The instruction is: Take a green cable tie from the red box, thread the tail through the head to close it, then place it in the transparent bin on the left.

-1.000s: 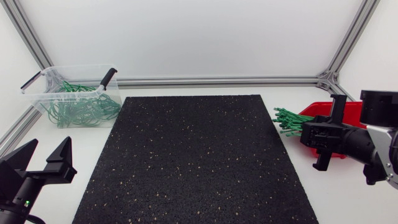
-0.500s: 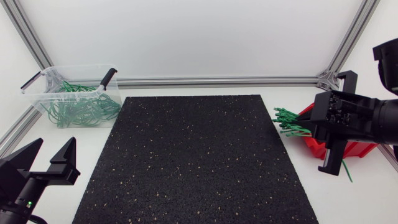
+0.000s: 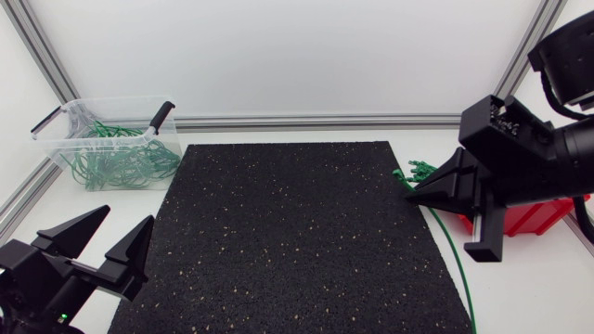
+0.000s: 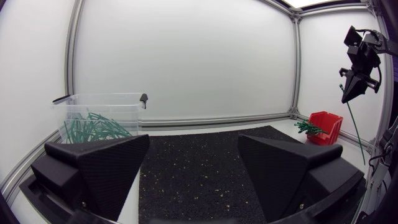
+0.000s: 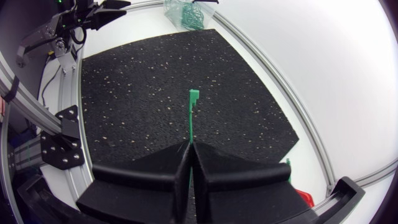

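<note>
Tie (image 5: 191,115) is clamped between the closed fingers of the right gripper (image 5: 189,148), head poking out ahead of the tips, tail hanging below it along the edge of the mat (image 3: 288,241). Red box (image 3: 534,215) and spare ties (image 3: 422,170) sit just behind and under that gripper. Left gripper (image 3: 128,218) is spread wide with the bin (image 3: 102,100) ahead of it; the mat lies between the two grippers.

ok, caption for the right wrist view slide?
Right tool shut on a green cable tie, head end sticking out ahead, black mat beyond.
</note>
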